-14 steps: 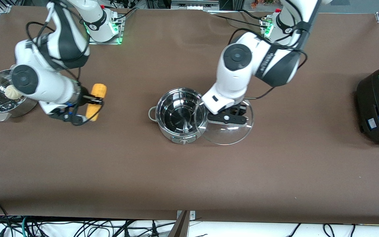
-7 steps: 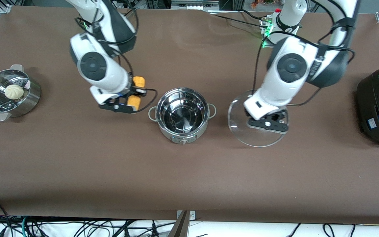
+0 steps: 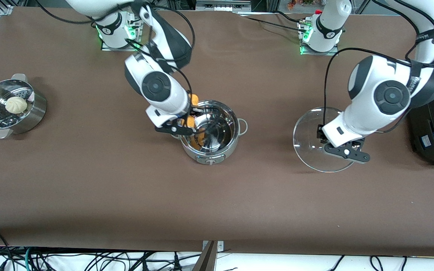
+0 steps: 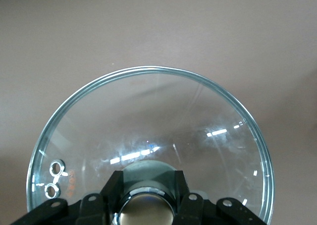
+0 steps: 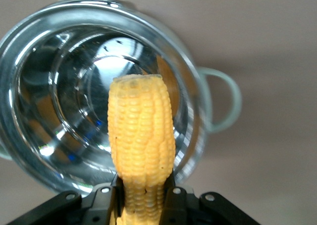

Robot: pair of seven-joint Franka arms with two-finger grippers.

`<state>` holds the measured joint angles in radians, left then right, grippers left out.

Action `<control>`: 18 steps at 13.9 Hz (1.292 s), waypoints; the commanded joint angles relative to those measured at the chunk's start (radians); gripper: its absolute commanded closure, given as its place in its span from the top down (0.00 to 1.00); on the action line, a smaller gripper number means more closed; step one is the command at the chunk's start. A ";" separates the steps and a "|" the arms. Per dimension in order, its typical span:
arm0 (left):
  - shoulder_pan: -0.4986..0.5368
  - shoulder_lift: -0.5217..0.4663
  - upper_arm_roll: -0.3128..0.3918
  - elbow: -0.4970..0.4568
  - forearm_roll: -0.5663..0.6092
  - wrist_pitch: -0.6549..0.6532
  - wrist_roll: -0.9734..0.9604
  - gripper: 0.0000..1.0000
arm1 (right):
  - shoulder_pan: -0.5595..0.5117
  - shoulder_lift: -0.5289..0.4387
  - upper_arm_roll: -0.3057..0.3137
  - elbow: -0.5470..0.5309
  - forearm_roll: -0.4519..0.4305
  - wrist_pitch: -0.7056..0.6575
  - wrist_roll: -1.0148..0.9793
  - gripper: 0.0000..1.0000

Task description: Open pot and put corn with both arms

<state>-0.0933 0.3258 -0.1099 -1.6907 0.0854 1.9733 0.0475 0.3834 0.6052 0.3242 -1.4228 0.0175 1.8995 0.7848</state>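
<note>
So in that last second you swung the right pincer [image 3: 185,127], clamped on the corn [image 5: 141,136], over the open pot [image 3: 217,150] while the left pincer [image 3: 343,150] carried the glass lid [image 3: 307,128] gripped by its knob toward the black cooker [image 3: 433,124], so just the drop looked left.

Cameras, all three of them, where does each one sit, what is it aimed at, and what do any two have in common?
Front view: high across the table, facing both arms; shows the pot, lid, steamer basket.
Left wrist view: on the left arm, looking down its left gripper onto the lid.
Right wrist view: on the right arm, looking along the right gripper and corn into the pot.
Front and right wrist views share pot and corn.
</note>
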 commanded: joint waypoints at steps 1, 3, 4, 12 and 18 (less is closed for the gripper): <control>0.076 -0.044 -0.030 -0.107 -0.016 0.091 0.075 0.02 | 0.025 0.062 -0.004 0.061 -0.021 0.044 0.013 0.00; 0.098 -0.042 -0.030 -0.171 -0.016 0.162 0.077 0.02 | 0.037 0.086 -0.004 0.061 -0.024 0.056 0.014 0.00; 0.110 -0.040 -0.030 -0.209 -0.016 0.217 0.080 0.02 | 0.043 0.102 -0.004 0.061 -0.030 0.058 0.017 0.00; 0.142 0.018 -0.030 -0.369 -0.015 0.466 0.080 0.04 | 0.068 0.156 -0.005 0.053 -0.076 0.092 0.060 0.00; 0.162 0.044 -0.030 -0.362 -0.016 0.480 0.089 0.83 | 0.068 0.157 -0.005 0.054 -0.076 0.090 0.060 0.59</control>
<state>0.0528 0.3841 -0.1236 -2.0549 0.0854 2.4509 0.1056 0.4397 0.7499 0.3193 -1.3930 -0.0395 2.0085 0.8246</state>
